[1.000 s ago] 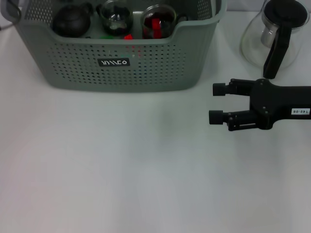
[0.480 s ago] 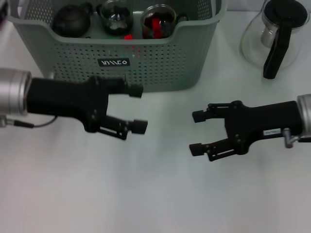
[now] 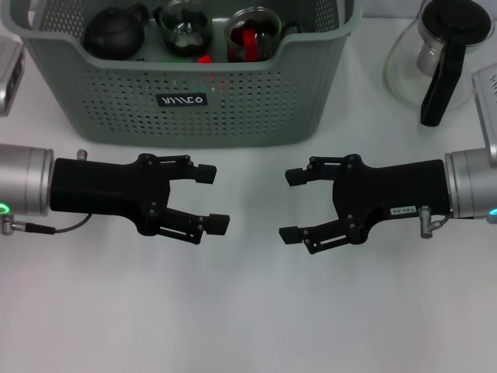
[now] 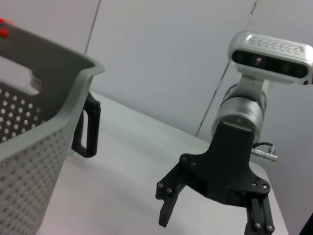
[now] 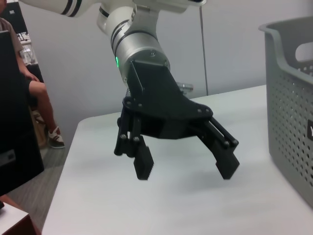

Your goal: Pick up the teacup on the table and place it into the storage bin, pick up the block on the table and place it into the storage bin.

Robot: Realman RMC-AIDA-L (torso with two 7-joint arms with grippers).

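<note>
Storage bin at 12 o'clock on the surface, already holding a dark teapot, glass cups and a red block. Left tool and right tool both spread apart, empty, facing each other at centre. Collision risk if either advances.

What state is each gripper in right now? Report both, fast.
Left gripper: open, holding nothing, over the table before the storage bin.
Right gripper: open, holding nothing, facing the left one.
</note>
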